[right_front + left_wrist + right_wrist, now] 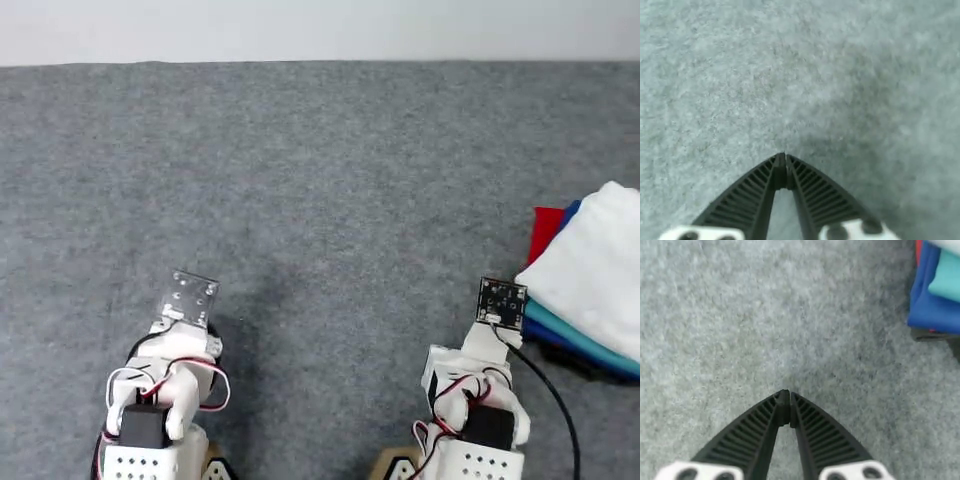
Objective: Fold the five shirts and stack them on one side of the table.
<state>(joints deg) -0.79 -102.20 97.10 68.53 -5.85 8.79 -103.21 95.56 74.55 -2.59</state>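
A grey felt table [330, 180] is seen from above, bounded at 12 o'clock by a strip of pale wall [300, 30]. At about 7 o'clock on the table the left arm [165, 400] is drawn back towards its base, its wrist pointed towards 12 o'clock over bare felt. The left gripper [785, 160] is closed, its two ribbed black fingers [752, 192] meeting at their tips with nothing held between them, just above the cloth. At about 5 o'clock the right arm [480, 400] is posed in the same tucked way, also aimed towards 12 o'clock, and a black cable [560, 400] is looped from its wrist down its outer side. The right gripper [786, 396] is likewise closed tip to tip and empty, above the felt. A stack of folded shirts [590, 280] is placed at the 3 o'clock edge of the table, at roughly 2 o'clock from the right arm's wrist and close beside it. A white shirt [600, 265] is laid on top, thick and softly rounded, turned at a slant. Beneath it a teal shirt [560, 328] and a blue shirt [930, 305] are shown as thin edges, and a red shirt [545, 232] is exposed at the stack's far corner.
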